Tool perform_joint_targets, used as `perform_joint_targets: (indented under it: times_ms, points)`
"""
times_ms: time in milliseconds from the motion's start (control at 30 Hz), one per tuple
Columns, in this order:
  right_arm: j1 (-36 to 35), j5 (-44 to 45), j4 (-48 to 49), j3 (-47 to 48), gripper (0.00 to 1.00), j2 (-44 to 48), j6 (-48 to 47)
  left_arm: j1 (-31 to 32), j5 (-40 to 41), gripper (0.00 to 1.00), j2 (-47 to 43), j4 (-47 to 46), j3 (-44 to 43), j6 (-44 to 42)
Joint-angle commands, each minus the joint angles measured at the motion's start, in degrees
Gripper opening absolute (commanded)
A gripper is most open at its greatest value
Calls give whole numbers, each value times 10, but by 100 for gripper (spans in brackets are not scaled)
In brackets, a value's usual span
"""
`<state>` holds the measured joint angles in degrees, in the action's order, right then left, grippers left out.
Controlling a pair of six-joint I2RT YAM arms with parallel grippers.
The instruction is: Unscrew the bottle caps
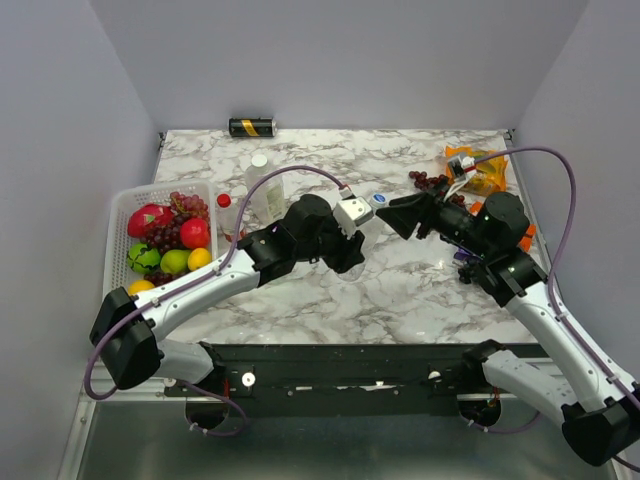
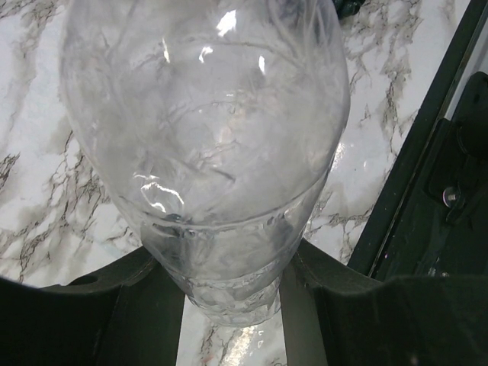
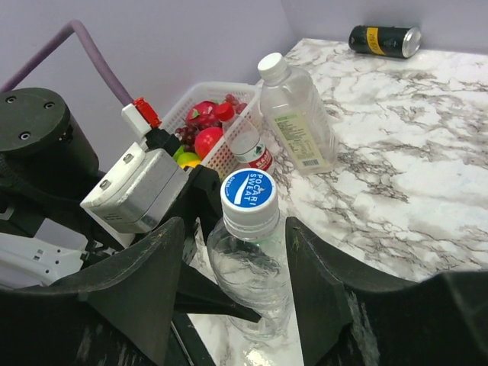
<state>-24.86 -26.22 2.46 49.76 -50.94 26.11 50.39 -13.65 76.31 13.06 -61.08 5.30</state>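
Note:
A clear bottle (image 2: 206,137) with a blue-and-white cap (image 3: 248,200) is held above the marble table, and my left gripper (image 2: 229,301) is shut on its lower body. My right gripper (image 3: 235,232) stands open with a finger on either side of the neck just below the cap (image 1: 379,200). A gap shows on the left side of the neck. A second large clear bottle (image 3: 297,122) with a white cap stands by the basket. Next to it is a small clear bottle (image 3: 244,141) with a red cap and red label.
A white basket (image 1: 112,240) of fruit sits at the left edge. A black-and-gold can (image 1: 252,127) lies at the back wall. Dark grapes (image 1: 428,181) and an orange packet (image 1: 480,170) lie at the back right.

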Motion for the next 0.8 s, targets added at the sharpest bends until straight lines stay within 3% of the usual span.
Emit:
perform_joint_targets:
  times_ms: [0, 767]
  points:
    - [-9, 14, 16, 3, 63, -13, 7, 2, 8, 14, 5, 2, -21, 2]
    - [-33, -8, 70, 3, 60, -58, 15, 9, -6, 14, 28, 7, -26, 3]
